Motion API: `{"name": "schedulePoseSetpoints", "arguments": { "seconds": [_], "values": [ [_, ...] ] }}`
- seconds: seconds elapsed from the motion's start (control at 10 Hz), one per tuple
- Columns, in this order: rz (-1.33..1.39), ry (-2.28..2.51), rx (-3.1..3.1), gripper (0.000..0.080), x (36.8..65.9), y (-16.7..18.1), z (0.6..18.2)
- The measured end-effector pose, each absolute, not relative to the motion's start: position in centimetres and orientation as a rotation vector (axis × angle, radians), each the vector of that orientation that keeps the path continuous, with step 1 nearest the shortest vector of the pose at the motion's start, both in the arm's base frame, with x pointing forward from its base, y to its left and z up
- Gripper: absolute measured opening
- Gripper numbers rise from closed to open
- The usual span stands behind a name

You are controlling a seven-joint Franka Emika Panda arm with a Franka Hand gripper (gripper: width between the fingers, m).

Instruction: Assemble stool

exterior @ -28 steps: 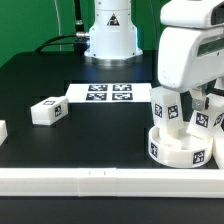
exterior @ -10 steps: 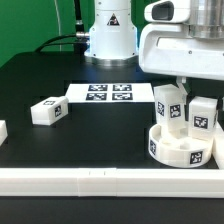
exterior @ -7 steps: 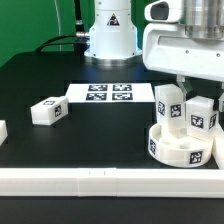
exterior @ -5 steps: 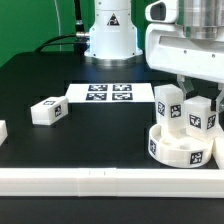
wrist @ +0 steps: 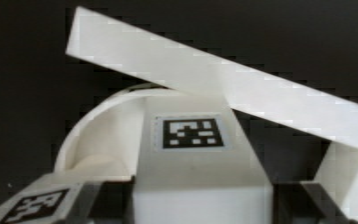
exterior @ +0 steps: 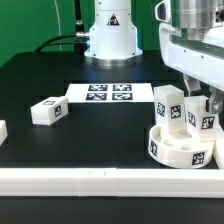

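Note:
The round white seat [exterior: 178, 147] lies at the exterior view's right, near the front rail. One blocky tagged leg [exterior: 167, 105] stands upright on it. My gripper [exterior: 204, 106] is shut on a second leg [exterior: 205, 120], which stands upright on the seat beside the first. In the wrist view this held leg [wrist: 195, 150] fills the space between my dark fingers [wrist: 101, 200], tag facing the camera, with the seat's curved rim [wrist: 98, 130] behind it. My gripper [wrist: 202, 198] clamps both of its sides. A third leg [exterior: 47, 110] lies loose on the table, left of centre.
The marker board [exterior: 109, 93] lies flat mid-table in front of the robot base [exterior: 110, 35]. A long white rail [exterior: 90, 181] borders the front edge and crosses the wrist view [wrist: 211, 72]. Another white part [exterior: 2, 129] shows at the far left edge.
My wrist has turned above the seat while staying shut on the leg. The held leg has kept about its place on the seat, a touch lower. The first leg and the seat also moved slightly.

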State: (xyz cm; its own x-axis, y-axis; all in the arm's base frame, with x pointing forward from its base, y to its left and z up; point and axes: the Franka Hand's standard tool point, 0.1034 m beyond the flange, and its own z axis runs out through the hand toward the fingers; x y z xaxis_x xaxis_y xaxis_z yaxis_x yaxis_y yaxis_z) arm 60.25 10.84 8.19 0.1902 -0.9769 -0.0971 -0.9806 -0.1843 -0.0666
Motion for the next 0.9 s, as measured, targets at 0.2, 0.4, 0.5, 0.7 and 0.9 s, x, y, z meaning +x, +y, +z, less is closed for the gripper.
{"name": "schedulePoseSetpoints", "arguments": {
  "seconds": [0.2, 0.4, 0.5, 0.7, 0.9],
  "values": [
    [0.077, 2.126, -2.141, 0.034, 60.31, 11.02, 8.25],
    [0.103, 2.27, -1.966, 0.034, 60.43, 11.25, 8.31],
    [0.113, 2.34, -1.88, 0.034, 60.45, 11.34, 8.34],
    [0.12, 2.388, -1.819, 0.0349, 60.46, 11.31, 8.34],
    [0.126, 2.373, -1.832, 0.0537, 60.4, 11.5, 8.29]
  ]
}}
